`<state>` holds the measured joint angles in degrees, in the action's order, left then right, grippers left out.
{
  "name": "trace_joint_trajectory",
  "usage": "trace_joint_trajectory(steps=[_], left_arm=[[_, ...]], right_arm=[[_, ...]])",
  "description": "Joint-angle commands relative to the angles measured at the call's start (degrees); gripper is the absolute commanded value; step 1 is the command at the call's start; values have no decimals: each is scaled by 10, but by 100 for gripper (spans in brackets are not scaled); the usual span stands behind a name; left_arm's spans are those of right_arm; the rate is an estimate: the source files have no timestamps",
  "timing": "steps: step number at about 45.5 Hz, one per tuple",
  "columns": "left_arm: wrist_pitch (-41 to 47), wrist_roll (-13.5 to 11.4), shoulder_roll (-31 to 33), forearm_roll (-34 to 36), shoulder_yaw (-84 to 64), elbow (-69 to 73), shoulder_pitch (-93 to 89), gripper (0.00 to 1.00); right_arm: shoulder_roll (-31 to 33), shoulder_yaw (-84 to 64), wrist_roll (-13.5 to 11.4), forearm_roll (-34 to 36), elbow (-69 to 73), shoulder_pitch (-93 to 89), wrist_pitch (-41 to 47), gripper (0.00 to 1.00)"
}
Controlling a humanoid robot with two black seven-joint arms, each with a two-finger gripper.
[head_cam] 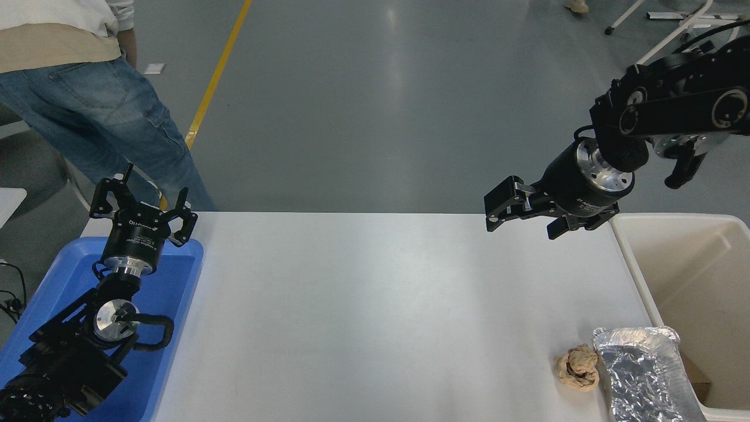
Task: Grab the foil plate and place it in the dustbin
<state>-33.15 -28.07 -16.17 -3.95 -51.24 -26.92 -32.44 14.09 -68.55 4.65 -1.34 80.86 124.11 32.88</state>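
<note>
The foil plate (641, 375) is a shiny crinkled silver tray lying on the white table at the near right, its right edge against the dustbin's wall. The dustbin (674, 275) is a large cream bin at the table's right end. My right gripper (518, 220) hangs open and empty in the air over the table's far right edge, well above and beyond the plate. My left gripper (143, 196) is parked open at the lower left, above the blue tray.
A small crumpled tan paper wad (578, 366) lies just left of the foil plate. A shallow blue tray (170, 293) sits at the left end under the left arm. A person in jeans (99, 111) stands at the far left.
</note>
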Motion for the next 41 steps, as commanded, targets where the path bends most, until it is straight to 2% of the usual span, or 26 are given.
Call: trace_joint_trajectory(steps=[1,41], left_arm=[[0,-1,0,0,0,-1,0,99],[0,-1,0,0,0,0,0,99]], right_arm=[[-1,0,0,0,0,0,1,100],[-5,-1,0,0,-33,-23,1,100]])
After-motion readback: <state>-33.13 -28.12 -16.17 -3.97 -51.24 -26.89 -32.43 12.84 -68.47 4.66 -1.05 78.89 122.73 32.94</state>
